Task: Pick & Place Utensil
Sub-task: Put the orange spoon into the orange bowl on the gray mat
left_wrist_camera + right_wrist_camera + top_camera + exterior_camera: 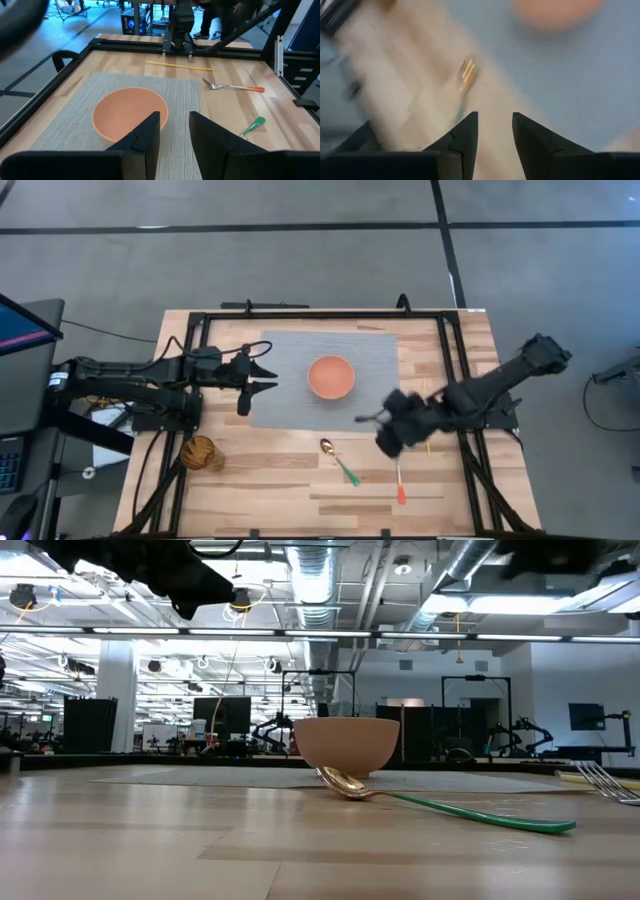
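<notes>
Pale butcher-block wood is making up the worktop, and a grey woven placemat is lying across its far middle with a small round orange bowl sitting on it. A spoon with a gold-coloured bowl and a slim green handle is lying on the bare wood just off the mat's near edge, apart from the orange bowl; in the low view the spoon is resting flat in front of the bowl. A fork with a metal head and a red-tipped handle is lying just beside the spoon toward the right arm's side, and a thin yellow stick is lying on the wood beyond it, near the black frame rail. A round amber-brown glass object is standing near the left arm's base. The right gripper is hovering above the mat's near right corner, close to the spoon and the fork, with its fingers spread apart and nothing between them; the spoon is showing blurred ahead of them. The left gripper is waiting over the mat's left edge, pointing at the orange bowl, its fingers parted and holding nothing.
</notes>
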### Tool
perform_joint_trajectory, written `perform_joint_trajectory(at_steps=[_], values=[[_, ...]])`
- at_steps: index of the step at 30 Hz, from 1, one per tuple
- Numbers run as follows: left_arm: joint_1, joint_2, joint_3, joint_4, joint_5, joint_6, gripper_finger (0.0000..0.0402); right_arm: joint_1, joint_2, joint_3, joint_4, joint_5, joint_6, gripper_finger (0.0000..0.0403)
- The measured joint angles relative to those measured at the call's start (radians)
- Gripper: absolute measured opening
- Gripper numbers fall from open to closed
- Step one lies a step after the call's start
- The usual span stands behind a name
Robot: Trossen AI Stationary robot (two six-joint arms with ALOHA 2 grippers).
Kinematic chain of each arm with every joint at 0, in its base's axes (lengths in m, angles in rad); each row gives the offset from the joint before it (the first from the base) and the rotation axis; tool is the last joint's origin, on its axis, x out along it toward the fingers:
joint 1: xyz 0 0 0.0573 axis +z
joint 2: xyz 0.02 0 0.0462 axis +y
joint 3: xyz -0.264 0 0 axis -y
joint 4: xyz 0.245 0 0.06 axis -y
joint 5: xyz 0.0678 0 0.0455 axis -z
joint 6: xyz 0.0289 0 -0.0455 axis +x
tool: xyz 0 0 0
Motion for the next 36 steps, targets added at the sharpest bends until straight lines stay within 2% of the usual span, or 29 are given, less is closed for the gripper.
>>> perform_joint_trajectory(at_steps=[4, 9, 11, 14, 21, 26, 33, 36], values=[[0.003, 0.0, 0.0, 0.0, 0.0, 0.0, 0.0105, 0.069, 0.062, -0.009, -0.014, -0.188, 0.221, 0.0115], [0.002, 0.0, 0.0, 0.001, 0.0, 0.0, 0.0105, 0.136, 0.16, -0.016, -0.016, -0.206, 0.485, 0.0115], [0.002, 0.0, 0.0, 0.002, 0.0, 0.0, 0.0105, 0.155, 0.189, -0.007, -0.012, -0.259, 0.573, 0.0115], [0.002, 0.0, 0.0, 0.015, 0.0, 0.003, 0.0105, 0.167, 0.217, -0.009, -0.07, -0.303, 0.615, 0.0115], [0.003, 0.0, 0.0, 0.102, 0.0, 0.004, 0.0105, 0.197, 0.202, -0.007, -0.109, -0.294, 0.711, 0.0115], [0.003, 0.0, 0.0, 0.116, 0.0, 0.004, 0.0105, 0.243, 0.238, -0.011, -0.178, -0.303, 0.809, 0.0115], [0.003, 0.0, 0.0, 0.116, 0.0, 0.004, 0.0105, 0.272, 0.283, -0.014, -0.148, -0.302, 0.837, 0.0115], [0.003, 0.0, 0.0, 0.116, 0.0, 0.003, 0.0105, 0.276, 0.28, -0.061, -0.052, -0.297, 0.838, 0.0115]])
